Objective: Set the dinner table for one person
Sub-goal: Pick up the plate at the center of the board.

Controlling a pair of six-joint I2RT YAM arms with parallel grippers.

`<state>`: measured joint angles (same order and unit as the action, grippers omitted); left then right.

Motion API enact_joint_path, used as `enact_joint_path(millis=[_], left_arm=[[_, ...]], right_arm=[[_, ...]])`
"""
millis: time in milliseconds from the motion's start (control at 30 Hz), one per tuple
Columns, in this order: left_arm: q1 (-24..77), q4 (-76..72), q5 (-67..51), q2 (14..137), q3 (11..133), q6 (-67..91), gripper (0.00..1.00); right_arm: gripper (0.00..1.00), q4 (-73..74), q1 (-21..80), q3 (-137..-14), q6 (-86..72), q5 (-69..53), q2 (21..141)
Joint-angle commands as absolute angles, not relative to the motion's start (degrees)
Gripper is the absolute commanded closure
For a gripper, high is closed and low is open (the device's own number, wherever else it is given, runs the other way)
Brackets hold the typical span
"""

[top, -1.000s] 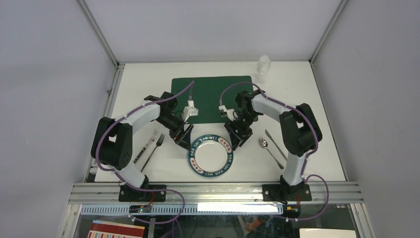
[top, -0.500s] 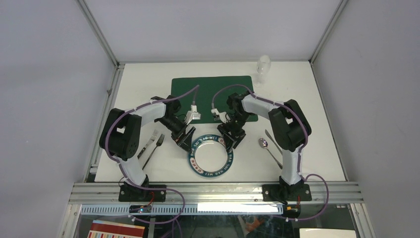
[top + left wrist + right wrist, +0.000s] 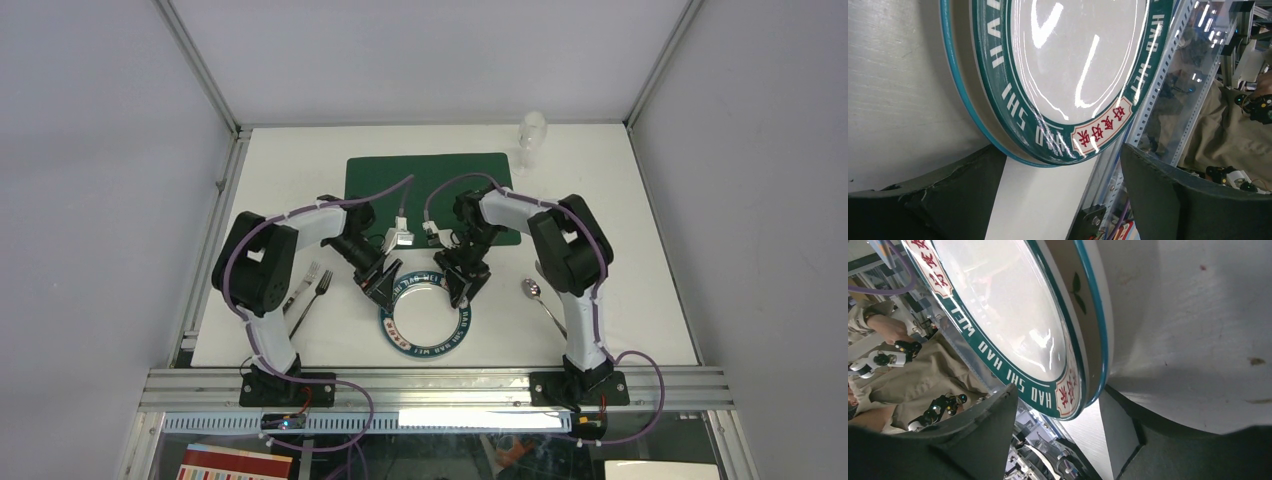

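Note:
A white plate (image 3: 425, 318) with a green lettered band lies on the white dinner table (image 3: 640, 250), near its front edge. My left gripper (image 3: 379, 284) stands open at the plate's upper left rim. My right gripper (image 3: 462, 284) stands open at the upper right rim. In the left wrist view the plate (image 3: 1068, 65) has its rim just ahead of the gap of the left gripper (image 3: 1063, 195), untouched by either finger. In the right wrist view the rim of the plate (image 3: 1013, 315) reaches into the gap of the right gripper (image 3: 1058, 435), with space on both sides.
A dark green placemat (image 3: 428, 178) lies behind the plate. Two forks (image 3: 308, 292) lie left of the plate; a spoon (image 3: 541, 300) and a knife (image 3: 556, 288) lie to its right. A clear glass (image 3: 532, 135) stands at the back right corner.
Both grippers have moved inward and closer to the plate's far rim, the arms folding in. The plate and cutlery have not moved.

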<state>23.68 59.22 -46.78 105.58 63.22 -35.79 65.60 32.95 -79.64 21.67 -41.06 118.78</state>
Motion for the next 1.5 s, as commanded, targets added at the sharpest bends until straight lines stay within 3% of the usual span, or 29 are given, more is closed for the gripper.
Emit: enact_joint_path(millis=[0,200,367,533,667,900,1467], left_arm=[[24.51,58.27,-48.7,107.27,64.42,-39.1,0.11],[24.82,58.27,-49.81,109.87,65.2,-39.41,0.19],[25.29,58.27,-49.55,110.71,65.94,-39.16,0.48],[25.32,58.15,-49.56,110.96,66.34,-39.2,0.57],[25.35,57.98,-49.5,110.85,66.52,-38.98,0.61],[25.39,56.8,-47.67,109.54,66.65,-37.35,0.63],[25.39,55.75,-44.28,107.23,67.94,-34.98,0.61]], right_arm=[[0.36,64.49,33.81,-82.14,21.73,-42.36,121.11],[0.38,64.62,34.44,-83.49,21.62,-43.34,122.9],[0.49,64.67,34.41,-83.8,21.71,-43.08,123.46],[0.64,64.69,34.45,-83.87,21.8,-43.13,123.66],[0.81,64.44,34.45,-83.89,21.71,-43.04,123.91],[1.0,64.02,34.45,-84.4,21.65,-41.77,123.79],[1.0,65.04,33.96,-86.08,23.03,-36.9,120.22]])
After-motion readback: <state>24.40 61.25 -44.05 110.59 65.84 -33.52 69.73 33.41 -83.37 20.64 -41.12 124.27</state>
